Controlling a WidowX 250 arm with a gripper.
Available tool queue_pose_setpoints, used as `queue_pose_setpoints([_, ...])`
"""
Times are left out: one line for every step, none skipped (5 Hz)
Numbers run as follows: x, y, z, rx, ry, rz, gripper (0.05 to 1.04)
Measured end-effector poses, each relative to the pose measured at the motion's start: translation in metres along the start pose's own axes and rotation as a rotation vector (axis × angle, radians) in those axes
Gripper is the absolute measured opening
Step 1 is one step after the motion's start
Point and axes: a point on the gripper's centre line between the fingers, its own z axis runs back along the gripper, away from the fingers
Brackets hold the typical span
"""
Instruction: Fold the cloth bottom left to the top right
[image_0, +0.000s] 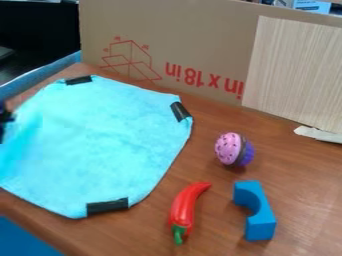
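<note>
The blue cloth (100, 142) lies spread on the wooden counter (224, 220), and as I see it, the fold is not yet made; all the work from bottom left to top right seems to be left. The dark claw (5, 120) is at the far left, by the left side of the cloth; whether it is apart, together or clamped on the cloth, I cannot tell. Black strips mark the edge: the upper one (79, 80), the right one (180, 111) and the lower one (107, 205). At the lower left, the cloth is close to the counter's border, so I think this side asks for care. Behind its top edge the cardboard (194, 45) stands near, and may limit a wide swing. The pink and purple toy (234, 150), the red pepper (185, 207) and the blue block (257, 212) are apart from the cloth on the right, with some wood between.
</note>
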Motion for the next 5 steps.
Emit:
queue_pose_setpoints([0.008,-0.039,0.006,-0.004,0.009,0.030,0.055])
queue_pose_setpoints([0.007,-0.077,-0.002,0.016,0.041,0.051,0.055])
queue_pose_setpoints([0.010,-0.109,-0.021,0.064,0.058,0.061,0.055])
queue_pose_setpoints([0.012,-0.142,-0.040,0.103,0.068,0.064,0.055])
queue_pose_setpoints([0.024,-0.170,-0.050,0.115,0.060,0.092,0.055])
